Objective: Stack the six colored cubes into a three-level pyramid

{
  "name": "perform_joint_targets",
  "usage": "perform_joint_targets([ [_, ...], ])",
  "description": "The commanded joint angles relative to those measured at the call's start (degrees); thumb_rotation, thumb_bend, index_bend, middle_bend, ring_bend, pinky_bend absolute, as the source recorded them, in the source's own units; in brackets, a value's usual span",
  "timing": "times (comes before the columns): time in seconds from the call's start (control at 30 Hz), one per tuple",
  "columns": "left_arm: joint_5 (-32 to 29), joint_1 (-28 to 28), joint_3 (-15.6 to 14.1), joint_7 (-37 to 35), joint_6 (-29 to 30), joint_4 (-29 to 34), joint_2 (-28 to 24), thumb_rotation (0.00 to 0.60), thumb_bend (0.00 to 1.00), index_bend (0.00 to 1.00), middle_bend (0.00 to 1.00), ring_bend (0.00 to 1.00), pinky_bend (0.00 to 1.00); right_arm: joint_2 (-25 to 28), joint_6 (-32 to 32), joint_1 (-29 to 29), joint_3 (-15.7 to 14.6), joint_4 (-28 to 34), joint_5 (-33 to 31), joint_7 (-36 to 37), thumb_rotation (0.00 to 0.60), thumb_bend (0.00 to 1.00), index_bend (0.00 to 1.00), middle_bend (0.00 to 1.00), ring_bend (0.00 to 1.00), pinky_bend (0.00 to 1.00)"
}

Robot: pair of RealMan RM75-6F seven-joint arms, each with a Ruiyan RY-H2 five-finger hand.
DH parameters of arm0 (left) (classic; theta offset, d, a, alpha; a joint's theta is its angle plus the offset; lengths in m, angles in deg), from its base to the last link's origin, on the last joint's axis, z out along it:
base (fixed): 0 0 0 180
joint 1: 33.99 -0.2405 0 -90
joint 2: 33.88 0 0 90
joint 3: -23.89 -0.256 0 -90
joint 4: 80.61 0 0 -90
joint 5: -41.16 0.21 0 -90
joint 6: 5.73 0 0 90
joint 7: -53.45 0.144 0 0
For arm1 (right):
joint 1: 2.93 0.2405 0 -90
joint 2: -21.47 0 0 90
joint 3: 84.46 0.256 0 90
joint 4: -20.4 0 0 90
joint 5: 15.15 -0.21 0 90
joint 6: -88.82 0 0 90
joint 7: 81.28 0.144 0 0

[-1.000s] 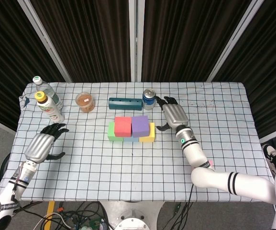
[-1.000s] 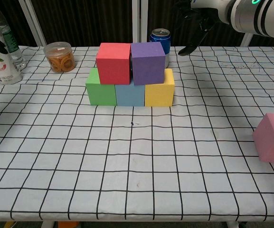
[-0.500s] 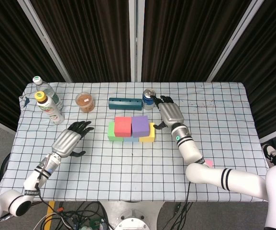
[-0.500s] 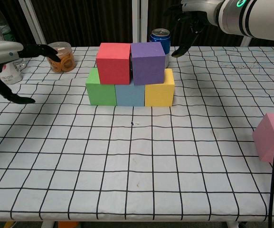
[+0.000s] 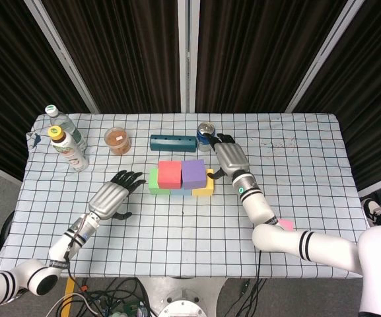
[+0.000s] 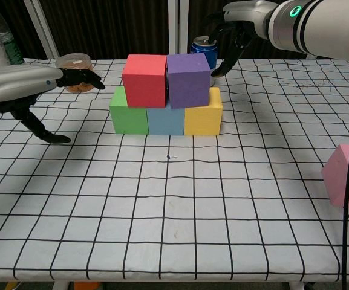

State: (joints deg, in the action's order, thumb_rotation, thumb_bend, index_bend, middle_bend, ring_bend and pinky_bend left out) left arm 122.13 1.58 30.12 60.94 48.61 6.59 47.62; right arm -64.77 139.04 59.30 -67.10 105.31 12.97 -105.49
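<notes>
A green cube, a light blue cube and a yellow cube stand in a row at mid-table. On top of them sit a red cube and a purple cube, side by side. The pink cube lies alone near the right front edge, a sliver of it as pink cube in the head view. My left hand hovers open just left of the green cube. My right hand hangs open just right of the purple cube, holding nothing.
At the back stand a blue can, a dark teal block, a jar of orange snacks and two bottles. The checked tablecloth covers the whole table.
My left hand has swept right across the table toward the green cube. My right hand has drifted slightly left, closer to the purple cube. The cubes have not moved.
</notes>
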Motion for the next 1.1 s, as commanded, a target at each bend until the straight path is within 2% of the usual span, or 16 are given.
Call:
perform_joint_targets([
  [0.03,-0.1,0.4,0.2,0.1,0.1,0.2,0.2,0.600,0.17,0.10,0.00,0.00,0.05,-0.4,-0.3,0.1,0.0,-0.3,0.1,0.3,0.600,0.11,0.00,0.14,0.00,0.00],
  [1.1,-2.7,3.9,0.0,2.0,-1.2,1.1,0.4,0.600,0.17,0.10,0.00,0.00,0.05,-1.4,0.7,0.8,-0.1,-0.2,-0.1,-0.2,0.600,0.11,0.00,0.14,0.00,0.00],
])
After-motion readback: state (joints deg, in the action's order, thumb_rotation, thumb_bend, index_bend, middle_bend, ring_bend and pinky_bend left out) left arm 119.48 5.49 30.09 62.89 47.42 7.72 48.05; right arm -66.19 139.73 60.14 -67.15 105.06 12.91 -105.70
